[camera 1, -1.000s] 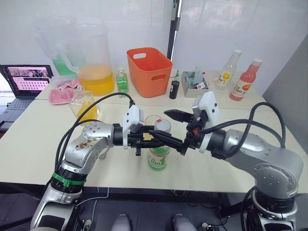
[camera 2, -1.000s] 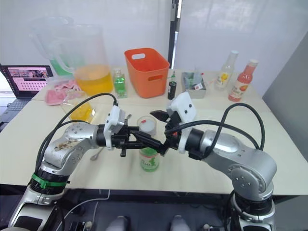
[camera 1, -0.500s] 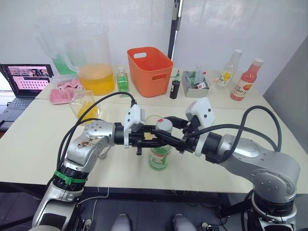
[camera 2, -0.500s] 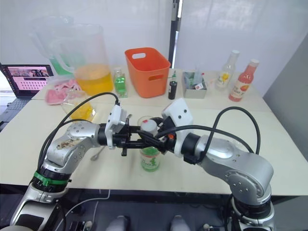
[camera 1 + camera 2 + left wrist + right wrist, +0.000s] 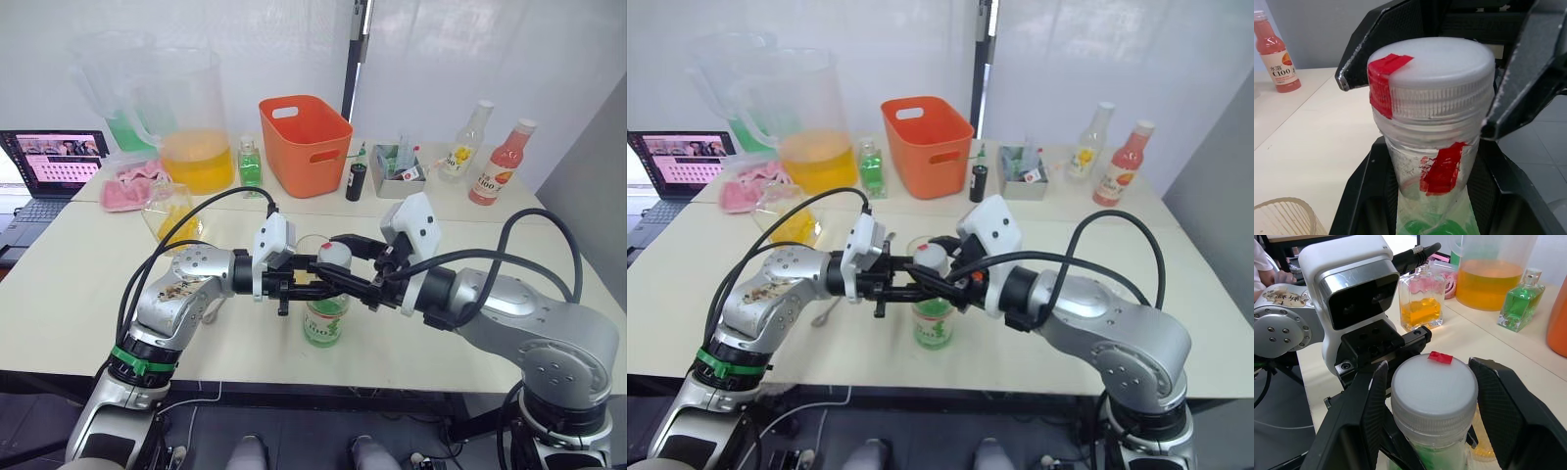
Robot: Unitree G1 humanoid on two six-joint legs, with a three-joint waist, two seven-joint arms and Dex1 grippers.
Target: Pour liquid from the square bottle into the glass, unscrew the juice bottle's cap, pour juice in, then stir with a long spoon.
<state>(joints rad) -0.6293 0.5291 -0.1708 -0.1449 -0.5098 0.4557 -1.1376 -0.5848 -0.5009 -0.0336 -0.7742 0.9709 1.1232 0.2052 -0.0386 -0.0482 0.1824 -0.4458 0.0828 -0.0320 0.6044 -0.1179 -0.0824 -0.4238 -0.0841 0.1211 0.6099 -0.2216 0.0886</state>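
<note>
Juice bottle (image 5: 324, 311) is stood upright on table (image 5: 59, 294) near front edge, clamped at neck by L pincer (image 5: 312, 284). R pincer (image 5: 1432, 396) is closed, fingers gripping white cap (image 5: 1433, 66). Glass (image 5: 308, 251) sits just behind bottle.

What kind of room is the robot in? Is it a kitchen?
Probably not a kitchen; more likely a lab or test room set up for drink mixing. Plain white tables hold a pitcher of orange liquid, an orange bin and bottles, with an open laptop nearby.
</note>
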